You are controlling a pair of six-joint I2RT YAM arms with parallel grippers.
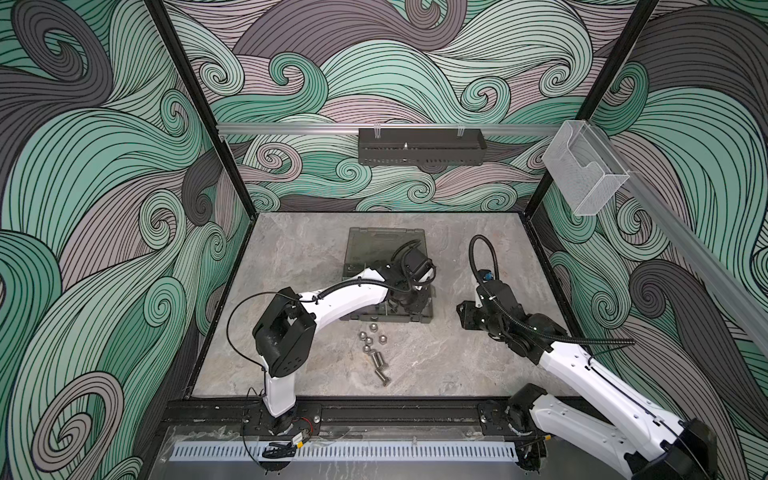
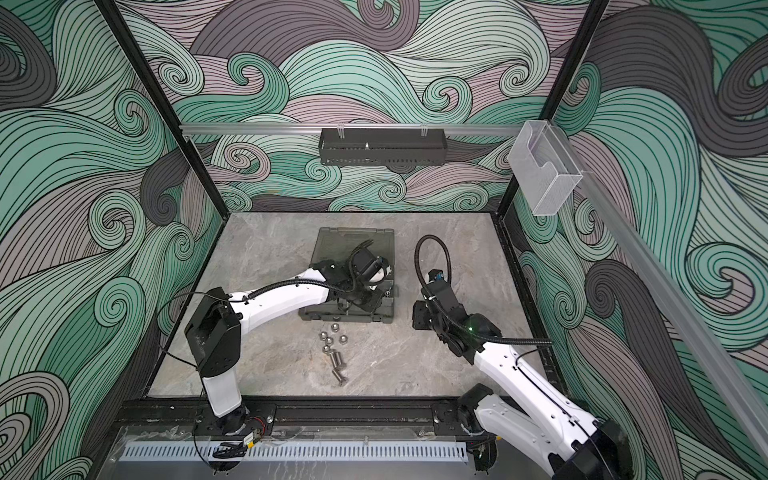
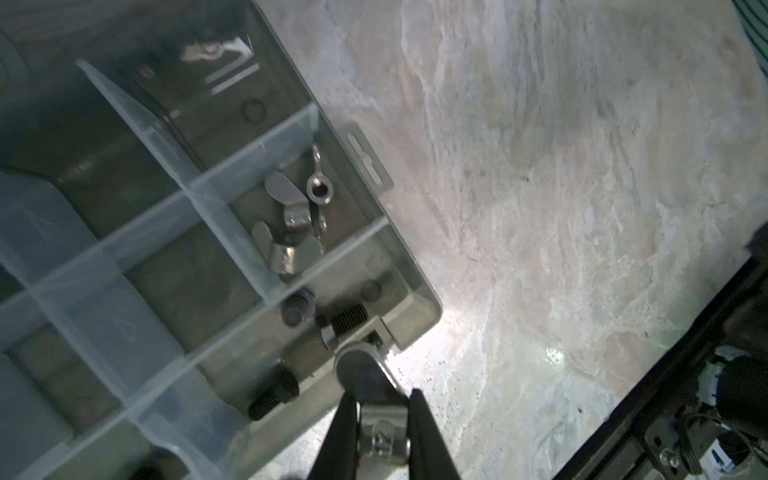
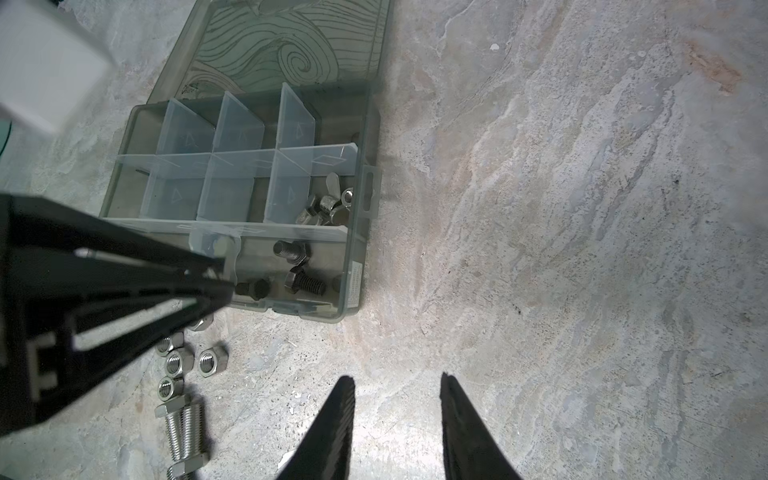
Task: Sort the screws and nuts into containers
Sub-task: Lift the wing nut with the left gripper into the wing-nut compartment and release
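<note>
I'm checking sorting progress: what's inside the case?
Wing nuts lie in one compartment; black screws in the front row. The left jaws cover part of that row, so what lies there is hidden.

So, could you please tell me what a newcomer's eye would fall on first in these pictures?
The swirling green mural on the walls strikes first. Mid-scene, the left gripper pinches a silver wing nut over the case's front edge. Loose nuts and screws lie on the table before it, and the right gripper hangs open beside the case.
</note>
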